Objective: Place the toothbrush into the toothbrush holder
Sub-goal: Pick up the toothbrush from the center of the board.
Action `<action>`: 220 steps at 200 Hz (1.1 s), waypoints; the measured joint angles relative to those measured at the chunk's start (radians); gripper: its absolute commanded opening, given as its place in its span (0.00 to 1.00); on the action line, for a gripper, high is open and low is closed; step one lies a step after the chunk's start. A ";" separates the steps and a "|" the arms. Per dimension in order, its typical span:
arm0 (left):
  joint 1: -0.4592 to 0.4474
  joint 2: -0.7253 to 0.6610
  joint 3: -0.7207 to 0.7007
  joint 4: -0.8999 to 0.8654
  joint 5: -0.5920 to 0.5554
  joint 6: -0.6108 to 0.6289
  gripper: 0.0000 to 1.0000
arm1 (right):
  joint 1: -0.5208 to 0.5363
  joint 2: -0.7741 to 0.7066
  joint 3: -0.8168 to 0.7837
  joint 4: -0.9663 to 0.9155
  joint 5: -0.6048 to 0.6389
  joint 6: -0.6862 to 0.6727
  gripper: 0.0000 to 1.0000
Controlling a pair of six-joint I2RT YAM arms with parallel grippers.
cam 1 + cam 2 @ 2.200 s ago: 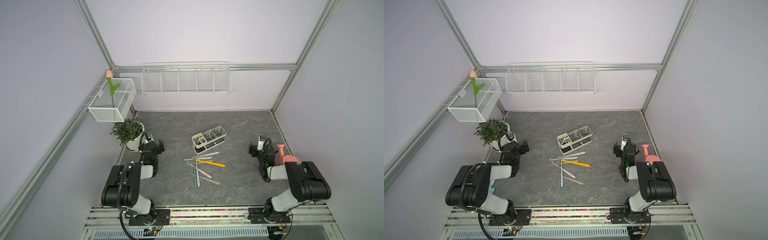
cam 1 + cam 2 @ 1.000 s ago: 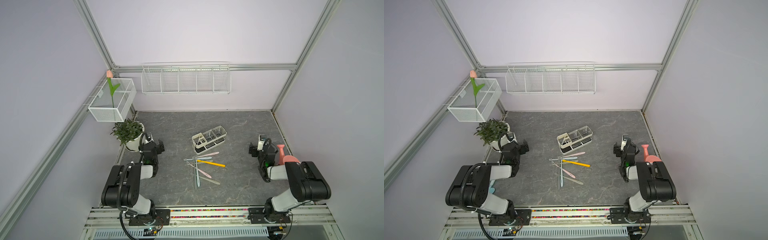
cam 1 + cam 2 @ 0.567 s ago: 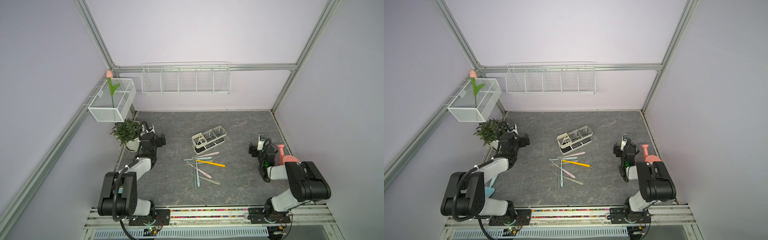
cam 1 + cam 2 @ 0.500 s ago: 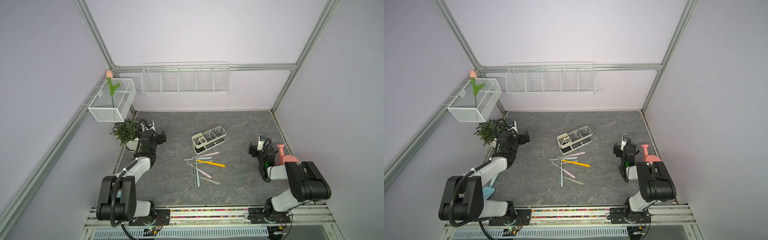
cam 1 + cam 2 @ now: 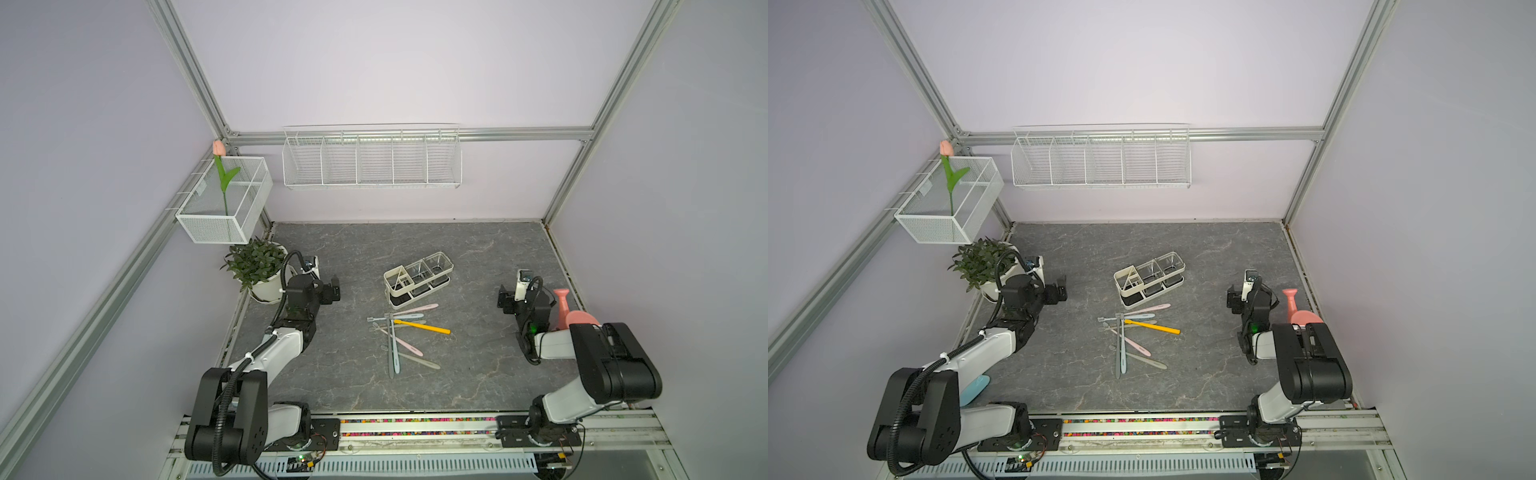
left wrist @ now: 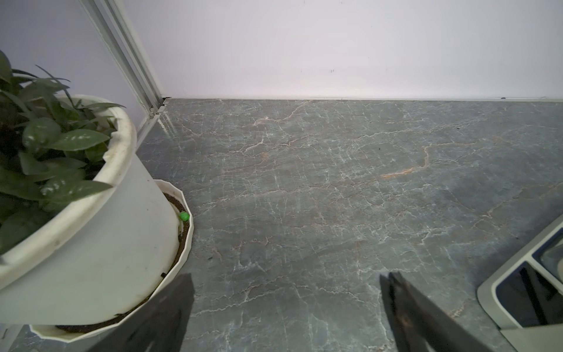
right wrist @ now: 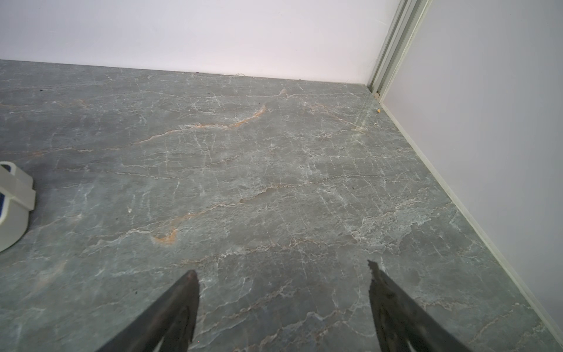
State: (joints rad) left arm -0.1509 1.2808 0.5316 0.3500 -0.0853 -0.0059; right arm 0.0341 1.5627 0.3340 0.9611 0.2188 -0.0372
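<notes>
Hovering spread and empty: left fingers (image 6: 173,307) beside the pot (image 6: 91,243), right fingers (image 7: 179,307) over the desk (image 7: 274,167). The toothbrushes (image 5: 390,345) (a loose pile) lie mid-desk between both arms, just robot-side of the holder (image 5: 391,289).

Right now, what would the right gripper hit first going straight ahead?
Ahead of the right gripper the way looks free: bare table, then probably the back wall; the holder sits aside.
</notes>
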 measured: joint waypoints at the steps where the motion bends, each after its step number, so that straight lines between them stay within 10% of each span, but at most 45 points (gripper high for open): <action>1: 0.000 0.000 0.000 0.000 0.000 0.000 0.99 | 0.000 0.000 0.000 0.000 0.000 0.000 0.89; 220: -0.028 -0.101 -0.047 0.004 -0.113 -0.013 0.99 | 0.000 0.000 0.000 -0.001 0.000 0.000 0.89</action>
State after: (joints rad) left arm -0.1791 1.1797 0.4850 0.3538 -0.1982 -0.0185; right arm 0.0341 1.5627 0.3340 0.9604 0.2192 -0.0372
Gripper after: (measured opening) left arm 0.989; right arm 0.887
